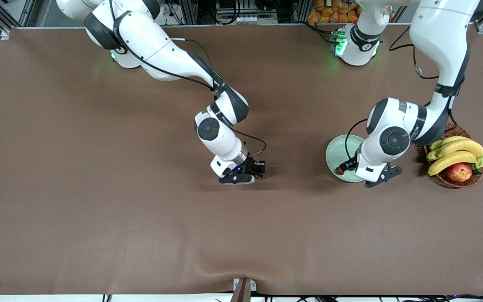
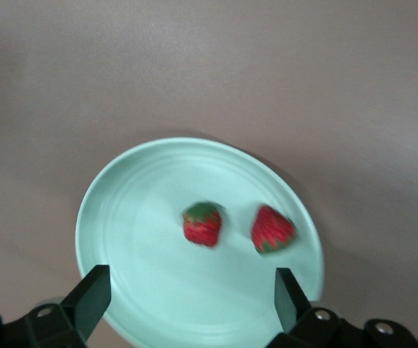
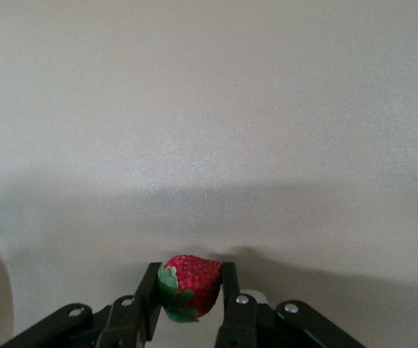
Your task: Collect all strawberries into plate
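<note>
Over the pale mint-green plate hangs my left gripper, open, with nothing between its fingers. In the left wrist view the left gripper looks down on the plate, where two strawberries lie side by side: one with its green cap showing and one lying on its side. One strawberry also shows in the front view, near the plate's rim. My right gripper is low over the bare cloth near the table's middle. It is shut on a third strawberry.
A brown wicker basket stands beside the plate toward the left arm's end of the table, holding bananas and a red-yellow apple. A brown cloth covers the whole table.
</note>
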You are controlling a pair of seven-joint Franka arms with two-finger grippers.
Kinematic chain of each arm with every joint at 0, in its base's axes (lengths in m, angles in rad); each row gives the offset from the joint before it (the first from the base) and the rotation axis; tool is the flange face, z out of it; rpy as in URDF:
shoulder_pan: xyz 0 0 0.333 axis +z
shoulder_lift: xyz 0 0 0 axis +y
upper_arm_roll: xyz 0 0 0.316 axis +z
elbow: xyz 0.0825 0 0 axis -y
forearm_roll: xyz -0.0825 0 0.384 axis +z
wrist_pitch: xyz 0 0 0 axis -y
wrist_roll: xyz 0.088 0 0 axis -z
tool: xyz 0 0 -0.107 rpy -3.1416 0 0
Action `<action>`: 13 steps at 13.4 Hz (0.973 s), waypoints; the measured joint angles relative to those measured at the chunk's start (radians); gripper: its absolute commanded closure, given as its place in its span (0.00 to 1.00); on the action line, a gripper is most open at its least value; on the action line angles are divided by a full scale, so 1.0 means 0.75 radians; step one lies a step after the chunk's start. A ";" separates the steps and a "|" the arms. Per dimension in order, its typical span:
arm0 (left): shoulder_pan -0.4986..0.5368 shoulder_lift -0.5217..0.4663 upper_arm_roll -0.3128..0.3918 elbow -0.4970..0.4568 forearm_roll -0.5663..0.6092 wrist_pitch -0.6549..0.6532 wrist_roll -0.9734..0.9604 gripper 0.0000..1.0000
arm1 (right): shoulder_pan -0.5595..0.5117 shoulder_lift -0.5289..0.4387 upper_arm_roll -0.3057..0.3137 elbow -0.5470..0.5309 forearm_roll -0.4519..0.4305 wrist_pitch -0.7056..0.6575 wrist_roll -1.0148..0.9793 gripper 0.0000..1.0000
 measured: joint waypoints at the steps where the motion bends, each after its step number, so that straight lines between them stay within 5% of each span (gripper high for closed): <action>1: -0.001 -0.014 -0.040 0.037 -0.015 -0.043 -0.037 0.00 | 0.000 0.004 0.000 0.003 0.000 0.000 0.000 0.00; 5: -0.064 0.003 -0.165 0.168 -0.103 -0.071 -0.275 0.00 | 0.000 -0.006 -0.058 0.038 -0.001 -0.002 0.000 0.00; 10: -0.271 0.199 -0.170 0.384 -0.108 -0.065 -0.522 0.00 | -0.139 -0.154 -0.144 0.018 -0.002 -0.203 -0.178 0.00; 13: -0.336 0.340 -0.166 0.518 -0.093 0.050 -0.516 0.00 | -0.245 -0.314 -0.175 -0.116 -0.002 -0.254 -0.337 0.00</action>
